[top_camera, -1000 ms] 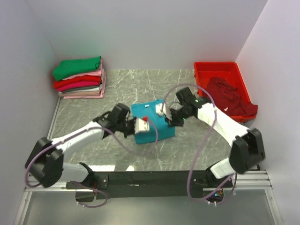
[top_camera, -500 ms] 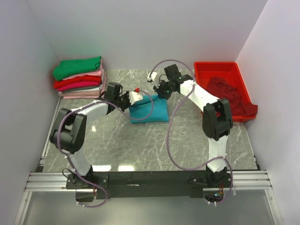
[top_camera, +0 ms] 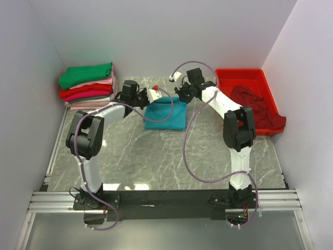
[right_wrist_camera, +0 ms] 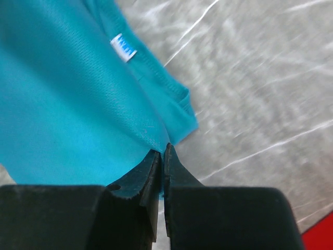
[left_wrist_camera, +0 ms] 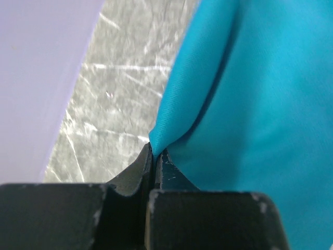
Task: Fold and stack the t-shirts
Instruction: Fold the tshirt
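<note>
Teal-blue t-shirt point(top_camera: 165, 115) toward the far edge of the grey marbled table point(top_camera: 156, 156), about midway between its left and right edges, folded to a rough square and gripped along its far edge from both sides. Left gripper point(top_camera: 156, 97) clamped tight on the far left corner of that cloth. From the left wrist, black fingers point(left_wrist_camera: 130, 174) pressed together with a small peak of teal fabric nipped between the tips, rest of the cloth spreading away to the right, bare marble and pale wall to the left. Right gripper point(top_camera: 179, 94) likewise clenched on the far right corner. From the right wrist, fingertips point(right_wrist_camera: 148, 172) closed on a hemmed edge, with a white label point(right_wrist_camera: 123, 47) sewn into the fabric farther up. Far edge drawn up slightly between the two grips, near part down against the surface; full contact there not clear from above. Both arms stretched far forward, wrists turned inward toward each other over the shirt. Stack of folded t-shirts point(top_camera: 88, 86) at the far left corner of the surface, well apart from the teal one: green on top, pink and red layers beneath. Red plastic tray point(top_camera: 244, 75) at the far right corner, holding a crumpled dark maroon t-shirt point(top_camera: 257, 112) spilling over its near rim.
</note>
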### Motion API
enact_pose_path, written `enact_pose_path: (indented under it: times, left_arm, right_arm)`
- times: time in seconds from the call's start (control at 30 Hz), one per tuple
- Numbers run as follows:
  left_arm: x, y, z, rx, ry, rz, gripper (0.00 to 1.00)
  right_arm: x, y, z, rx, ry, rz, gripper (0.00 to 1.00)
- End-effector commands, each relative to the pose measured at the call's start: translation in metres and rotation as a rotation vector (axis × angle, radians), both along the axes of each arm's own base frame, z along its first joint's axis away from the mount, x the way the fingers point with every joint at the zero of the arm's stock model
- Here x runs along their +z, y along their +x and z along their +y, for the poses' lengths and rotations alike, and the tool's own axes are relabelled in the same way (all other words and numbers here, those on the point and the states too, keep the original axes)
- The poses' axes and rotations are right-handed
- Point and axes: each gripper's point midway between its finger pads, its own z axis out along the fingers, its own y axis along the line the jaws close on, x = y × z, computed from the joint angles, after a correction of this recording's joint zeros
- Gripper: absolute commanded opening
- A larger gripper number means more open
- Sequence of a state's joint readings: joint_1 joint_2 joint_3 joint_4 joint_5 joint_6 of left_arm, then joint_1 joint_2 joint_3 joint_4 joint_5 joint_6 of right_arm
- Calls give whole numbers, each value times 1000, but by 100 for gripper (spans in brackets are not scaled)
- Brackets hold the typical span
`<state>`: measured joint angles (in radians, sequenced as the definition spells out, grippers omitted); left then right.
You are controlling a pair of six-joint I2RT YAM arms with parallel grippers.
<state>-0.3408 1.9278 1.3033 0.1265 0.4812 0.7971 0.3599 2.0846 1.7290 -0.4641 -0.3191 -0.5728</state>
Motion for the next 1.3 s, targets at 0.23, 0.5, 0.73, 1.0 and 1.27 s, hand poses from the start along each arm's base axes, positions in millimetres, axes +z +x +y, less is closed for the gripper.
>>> enact_pose_path:
  times: [0.23,0.5,0.73,1.0,1.27]
  left_arm:
    - [-25,19,21,85,17,23,0]
    - [-39,25,19,97,10,86,0]
    - [-6,65,44,452,-140,96,65]
    - [72,43,84,821,-533,350,90]
    - [-8,-46,47,834,-676,946,70]
  right_arm:
    - [-1,44,5,-64,1,-48,0]
    - [-8,57,7,-91,-10,-50,0]
    - [11,83,-4,-275,-36,-163,57]
    - [57,56,-21,-310,121,-88,74]
    - [37,-36,8,-98,356,269,76]
